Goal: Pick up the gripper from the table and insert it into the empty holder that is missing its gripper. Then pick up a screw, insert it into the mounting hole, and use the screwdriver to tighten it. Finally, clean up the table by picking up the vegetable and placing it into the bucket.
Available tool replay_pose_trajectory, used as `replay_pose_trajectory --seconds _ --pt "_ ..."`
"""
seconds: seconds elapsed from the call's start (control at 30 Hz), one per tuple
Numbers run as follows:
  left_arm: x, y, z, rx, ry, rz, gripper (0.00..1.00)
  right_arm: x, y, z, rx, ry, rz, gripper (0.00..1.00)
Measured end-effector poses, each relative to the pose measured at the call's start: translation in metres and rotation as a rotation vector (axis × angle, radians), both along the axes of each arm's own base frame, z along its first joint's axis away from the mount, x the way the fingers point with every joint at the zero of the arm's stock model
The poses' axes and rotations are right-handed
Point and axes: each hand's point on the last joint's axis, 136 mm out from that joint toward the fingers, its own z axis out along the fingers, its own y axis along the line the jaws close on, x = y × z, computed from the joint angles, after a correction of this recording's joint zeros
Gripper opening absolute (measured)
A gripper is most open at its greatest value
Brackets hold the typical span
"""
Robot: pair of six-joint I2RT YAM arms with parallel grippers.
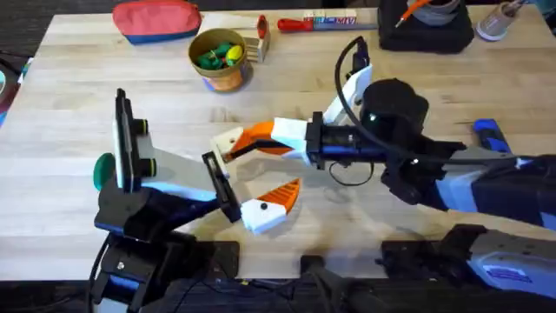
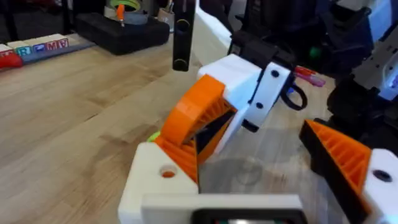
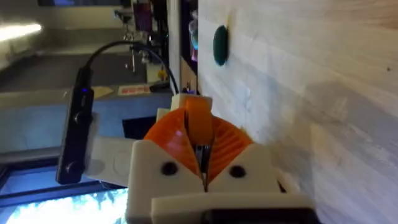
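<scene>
Right gripper [image 1: 233, 149] clamps the orange wedge [image 3: 199, 121] (dark face hidden) against the holder [image 2: 158, 180]; left gripper [image 1: 248, 183] gapes wide.

Dark floor [image 1: 26, 17] beyond tabletop edges; bright window [image 3: 56, 202].

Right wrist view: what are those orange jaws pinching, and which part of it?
The right gripper has its jaws shut on the small orange gripper wedge, pinching its two sides at one end; the other end pokes out past the tips.

Orange ribbed gripper [image 1: 261, 136], plain white holder [image 1: 228, 142], yellow-brown bucket [image 1: 222, 57], light wooden table [image 1: 78, 96].
</scene>
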Motion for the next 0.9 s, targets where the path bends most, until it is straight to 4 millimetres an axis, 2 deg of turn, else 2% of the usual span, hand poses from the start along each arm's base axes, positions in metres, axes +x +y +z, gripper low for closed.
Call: replay_pose_trajectory --seconds 0.17,0.37,0.53,0.6,0.9 --pt "0.0048 0.0028 0.0 -0.004 0.009 0.031 0.987 0.005 0.0055 -0.0017 -0.022 -0.027 -0.079 0.003" --pt "0.0055 0.0032 0.0 -0.005 0.011 0.035 0.988 0.0062 0.0055 -0.002 -0.024 -0.029 -0.089 0.006" --pt "0.006 0.0034 0.0002 -0.003 0.006 0.039 0.988 0.0074 0.0062 0.0043 -0.002 -0.058 -0.077 0.072" --pt "0.0059 0.0034 0.0003 -0.003 0.004 0.038 0.988 0.0085 0.0048 0.0048 0.003 -0.066 -0.064 0.157" --pt "0.0005 0.0001 0.0004 0.0 -0.004 0.004 0.987 0.0076 0.0016 0.0021 0.0 -0.084 -0.019 0.691"
